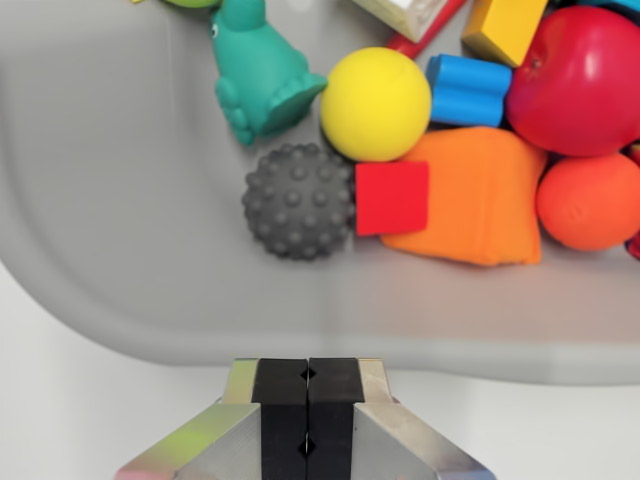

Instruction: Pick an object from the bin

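Bin (120, 260) contents sat up-frame of my jaws, which were pressed together with nothing between them, poised over the white table (60, 400) just outside the grey rim. I judged the grey knobbly ball (298, 201) the nearest candidate: it lay almost straight ahead of the closed pads, touching the red cube (392, 198) toward the wrist view's right. Being round, it offered no long axis to align with, so I would have needed only to open and advance forward.

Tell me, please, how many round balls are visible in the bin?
3: a yellow ball at top centre, a grey nubby ball below it, an orange ball at the right edge. Others may be hidden.
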Available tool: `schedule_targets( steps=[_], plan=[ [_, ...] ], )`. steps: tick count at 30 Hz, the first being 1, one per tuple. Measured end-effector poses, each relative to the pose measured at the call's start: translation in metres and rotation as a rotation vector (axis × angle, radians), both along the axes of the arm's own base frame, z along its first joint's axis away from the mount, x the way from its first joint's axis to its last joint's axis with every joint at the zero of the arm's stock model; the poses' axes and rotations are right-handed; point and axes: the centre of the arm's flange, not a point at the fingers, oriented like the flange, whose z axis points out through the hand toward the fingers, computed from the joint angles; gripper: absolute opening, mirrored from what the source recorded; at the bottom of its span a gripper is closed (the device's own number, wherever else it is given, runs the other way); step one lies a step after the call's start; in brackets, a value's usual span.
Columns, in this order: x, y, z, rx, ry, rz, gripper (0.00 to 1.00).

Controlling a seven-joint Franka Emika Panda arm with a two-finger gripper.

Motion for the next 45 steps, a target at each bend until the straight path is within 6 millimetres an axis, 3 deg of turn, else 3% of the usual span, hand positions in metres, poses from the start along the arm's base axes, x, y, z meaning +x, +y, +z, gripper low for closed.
schedule_targets(
  steps=[26, 45],
  plan=[
    [0.001, -0.001, 0.097, 0.002, -0.001, 0.000, 0.00],
    [0.001, -0.001, 0.132, 0.002, 0.000, 0.000, 0.00]
  ],
)
